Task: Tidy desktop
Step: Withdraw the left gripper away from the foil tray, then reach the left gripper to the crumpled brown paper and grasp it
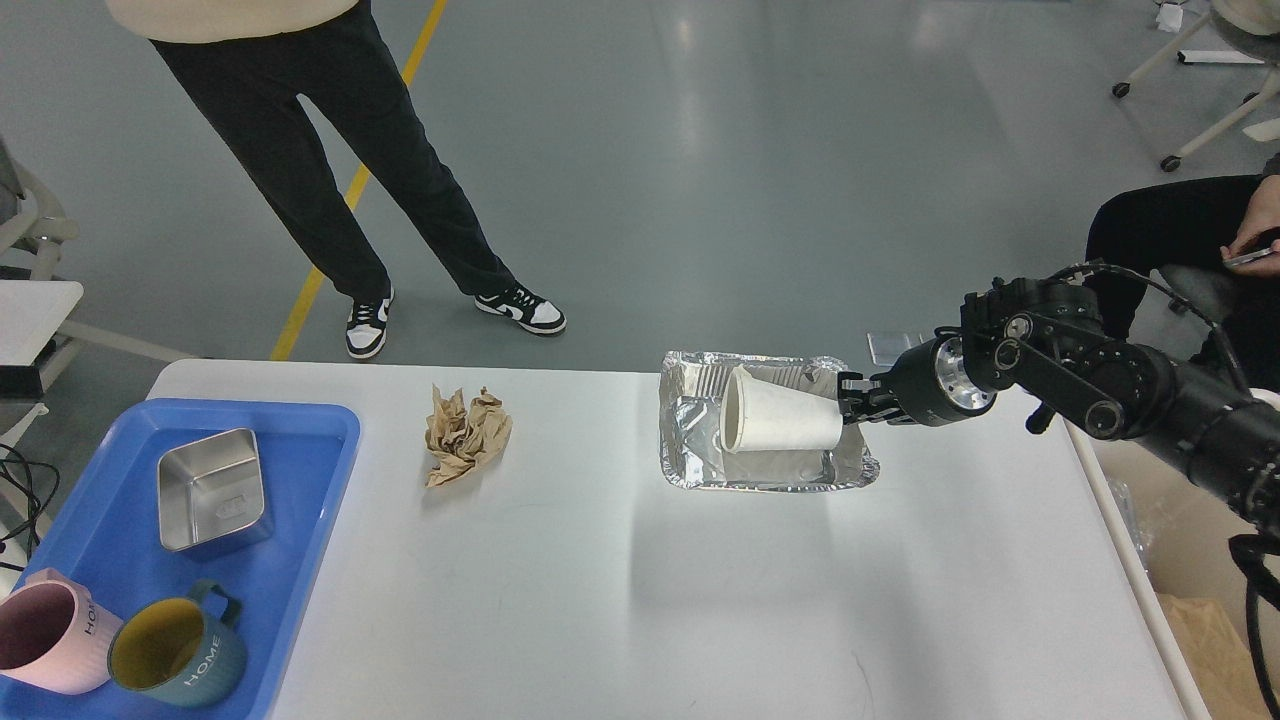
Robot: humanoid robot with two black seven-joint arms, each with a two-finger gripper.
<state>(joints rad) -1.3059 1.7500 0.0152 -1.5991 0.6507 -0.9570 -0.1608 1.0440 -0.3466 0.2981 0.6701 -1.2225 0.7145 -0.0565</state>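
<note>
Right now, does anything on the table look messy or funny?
Yes. A crumpled brown paper lies loose on the white desktop. A white paper cup is tipped on its side over the foil tray, with the right gripper at its base.

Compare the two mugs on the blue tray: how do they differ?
The pink mug is yellowless inside, dark purple; the teal mug is yellow inside. The pink mug sits left, cut by the frame edge; the teal mug shows its handle. Both stand upright, reading HOME, on the tray.
</note>
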